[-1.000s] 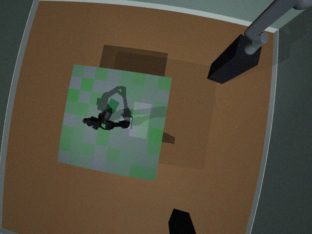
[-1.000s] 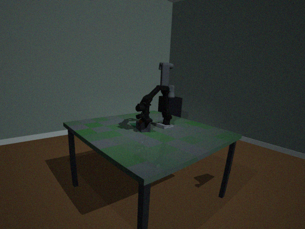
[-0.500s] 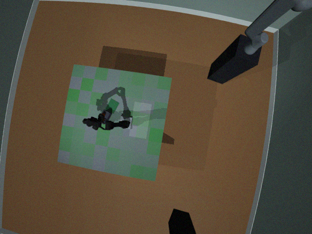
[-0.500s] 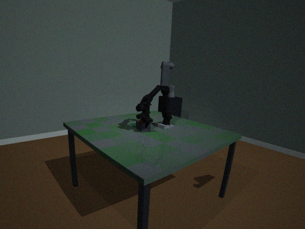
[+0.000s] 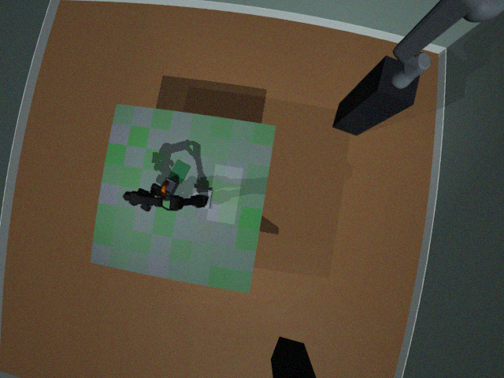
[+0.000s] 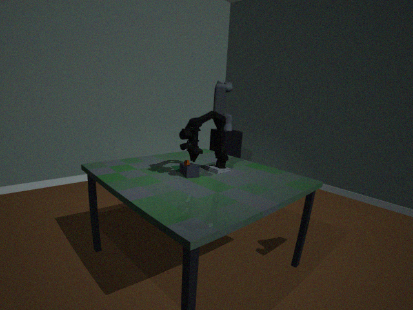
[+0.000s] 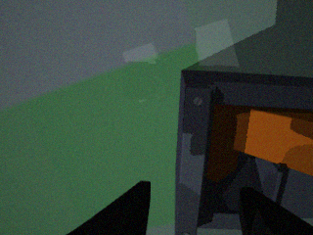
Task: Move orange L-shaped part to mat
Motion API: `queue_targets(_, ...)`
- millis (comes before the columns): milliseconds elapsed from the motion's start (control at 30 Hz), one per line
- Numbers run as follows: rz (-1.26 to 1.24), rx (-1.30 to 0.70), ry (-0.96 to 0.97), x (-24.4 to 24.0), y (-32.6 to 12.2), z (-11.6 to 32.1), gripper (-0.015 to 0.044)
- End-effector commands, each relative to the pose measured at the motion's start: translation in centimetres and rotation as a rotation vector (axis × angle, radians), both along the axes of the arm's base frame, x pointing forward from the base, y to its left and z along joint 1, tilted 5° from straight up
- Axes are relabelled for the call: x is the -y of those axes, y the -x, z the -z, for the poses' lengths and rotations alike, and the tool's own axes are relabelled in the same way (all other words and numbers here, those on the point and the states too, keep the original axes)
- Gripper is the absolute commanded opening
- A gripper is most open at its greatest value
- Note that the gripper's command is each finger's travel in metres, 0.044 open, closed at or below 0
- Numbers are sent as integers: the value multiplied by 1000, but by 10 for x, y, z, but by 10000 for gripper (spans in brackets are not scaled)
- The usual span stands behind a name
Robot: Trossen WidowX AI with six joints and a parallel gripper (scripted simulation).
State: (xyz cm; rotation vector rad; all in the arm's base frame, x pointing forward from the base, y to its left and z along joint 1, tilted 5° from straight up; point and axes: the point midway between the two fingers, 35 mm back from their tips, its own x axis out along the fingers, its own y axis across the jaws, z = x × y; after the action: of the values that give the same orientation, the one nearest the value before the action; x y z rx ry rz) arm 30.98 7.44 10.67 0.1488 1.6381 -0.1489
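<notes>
In the top view, the black arm [image 5: 140, 196] [image 6: 202, 119] stretches from the left of the frame towards its pale base [image 5: 210, 194] [image 6: 228, 170] near the centre. Just above it lies the grey tray [image 5: 172, 187] [image 6: 192, 171] [image 7: 190, 115], with the orange part [image 5: 164, 188] [image 6: 187, 163] [image 7: 276, 138] showing at its left side. The green mat [image 5: 182, 167] sits to the tray's upper right, well inside the patchwork table top [image 5: 122, 244] [image 6: 186, 230]. A dark block [image 5: 378, 101] [image 6: 237, 141] stands at the upper right.

In the exterior view, left of the frame's centre, one end of the part pokes up above the tray's rim. Just right of that end, the gripper [image 6: 194, 161] [image 7: 195, 194] points down over the tray, apart from the part. The arm arches right from there to its base.

In the wrist view, green surface fills the left, the tray's rim runs down right of the centre, and the part lies in the pocket at the right, tilted. Along the bottom edge the two black fingertips stand partly open, a moderate gap between them and nothing held.
</notes>
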Motion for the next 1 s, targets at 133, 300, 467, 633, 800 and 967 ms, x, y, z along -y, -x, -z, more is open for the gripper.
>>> queue_targets(133,-4,17,-2,4,1,-32,180)
queue_targets(300,0,23,-6,3,0,-28,180)
queue_targets(467,0,23,-6,3,0,-28,180)
queue_targets(633,0,23,-6,3,0,-28,180)
queue_targets(800,0,23,-6,3,0,-28,180)
queue_targets(967,0,23,-6,3,0,-28,180)
